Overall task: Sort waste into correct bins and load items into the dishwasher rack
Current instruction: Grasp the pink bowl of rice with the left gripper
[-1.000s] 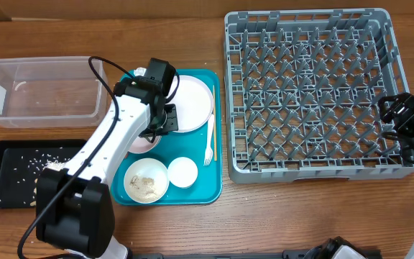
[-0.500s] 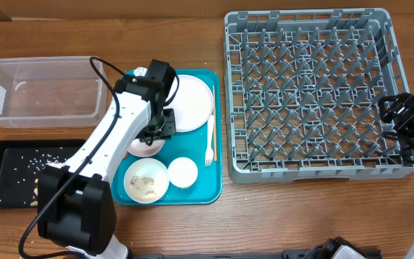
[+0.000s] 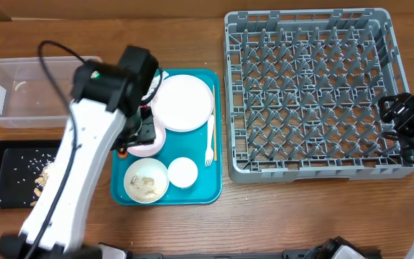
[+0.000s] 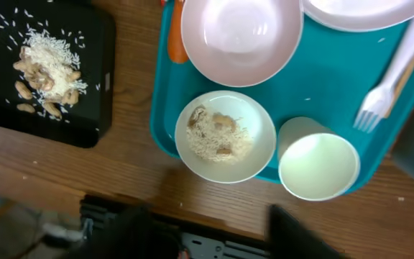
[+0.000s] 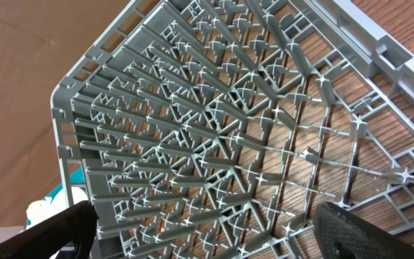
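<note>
My left gripper [image 4: 221, 241] is open and holds nothing; it hangs high over the teal tray's [image 3: 214, 188] left side, above the empty pink bowl [image 4: 241, 36]. An orange carrot [image 4: 177, 36] lies against that bowl's left rim. A white bowl with rice and scraps [image 4: 225, 137], a white cup [image 4: 318, 167], a fork [image 4: 387, 86] and the white plate [image 3: 184, 103] share the tray. The black tray [image 3: 6, 188] holds rice and scraps [image 4: 49, 61]. The clear tub [image 3: 38, 90] stands behind it. My right gripper [image 5: 218, 241] stays open over the grey rack's [image 3: 315, 93] near right corner.
Chopsticks [image 3: 213, 129] lie along the teal tray's right edge beside the fork. My left arm [image 3: 77, 165] stretches over the black tray and the teal tray's left edge. A strip of bare wood separates the teal tray from the rack.
My left gripper has gone from shut to open and risen from the pink bowl, which stays on the teal tray. The right arm has not moved.
</note>
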Robot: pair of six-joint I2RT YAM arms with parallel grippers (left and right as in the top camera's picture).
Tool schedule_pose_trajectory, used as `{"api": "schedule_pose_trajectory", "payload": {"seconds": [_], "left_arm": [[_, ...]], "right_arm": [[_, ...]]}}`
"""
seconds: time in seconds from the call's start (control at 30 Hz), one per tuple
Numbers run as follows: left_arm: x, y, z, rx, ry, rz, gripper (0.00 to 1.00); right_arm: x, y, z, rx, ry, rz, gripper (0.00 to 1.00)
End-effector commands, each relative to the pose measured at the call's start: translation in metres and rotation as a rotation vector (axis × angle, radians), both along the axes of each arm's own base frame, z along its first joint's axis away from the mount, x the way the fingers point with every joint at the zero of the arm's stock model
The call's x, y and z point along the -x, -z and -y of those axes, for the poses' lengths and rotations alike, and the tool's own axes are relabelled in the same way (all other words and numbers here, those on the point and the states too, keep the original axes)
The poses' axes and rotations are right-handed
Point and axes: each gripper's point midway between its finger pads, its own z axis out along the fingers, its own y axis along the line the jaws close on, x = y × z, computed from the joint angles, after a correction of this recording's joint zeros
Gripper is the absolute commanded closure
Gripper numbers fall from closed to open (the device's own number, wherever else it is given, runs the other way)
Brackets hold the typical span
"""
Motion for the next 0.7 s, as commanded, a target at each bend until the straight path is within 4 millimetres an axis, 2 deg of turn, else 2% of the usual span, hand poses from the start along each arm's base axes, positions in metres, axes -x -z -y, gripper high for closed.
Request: {"api": "schedule_pose_trajectory", "payload": {"seconds": [0.0, 0.1, 0.13, 0.23, 0.4, 0.5, 0.57, 0.63, 0.67], "left_arm": [[0.031, -0.029, -0.001, 0.075, 0.018, 0.114, 0.00], [0.059, -0.024, -0.005, 0.105, 0.017, 0.114, 0.02], [0.072, -0.015, -0.005, 0.120, 0.019, 0.090, 0.06], [0.089, 0.011, 0.001, 0.167, 0.055, 0.036, 0.11], [0.087, 0.070, 0.034, 0.315, 0.216, -0.012, 0.21], [0.088, 0.100, 0.040, 0.311, 0.242, -0.024, 0.27], [0.088, 0.113, 0.041, 0.297, 0.253, -0.028, 0.27], [0.085, 0.123, 0.039, 0.277, 0.209, -0.016, 0.37], [0.082, 0.127, 0.034, 0.248, 0.185, -0.003, 0.36]], "right_arm": [[-0.002, -0.011, 0.003, 0.022, 0.004, 0.025, 0.00], [-0.002, -0.011, 0.003, 0.022, 0.004, 0.025, 0.00], [-0.002, -0.011, 0.003, 0.022, 0.004, 0.024, 0.00], [-0.002, -0.011, 0.003, 0.022, 0.004, 0.024, 0.00], [-0.002, -0.011, 0.003, 0.022, 0.004, 0.025, 0.00], [-0.002, -0.011, 0.003, 0.022, 0.004, 0.024, 0.00], [-0.002, -0.011, 0.003, 0.022, 0.004, 0.024, 0.00], [-0.002, -0.011, 0.003, 0.022, 0.004, 0.025, 0.00], [-0.002, -0.011, 0.003, 0.022, 0.004, 0.024, 0.00]]}}
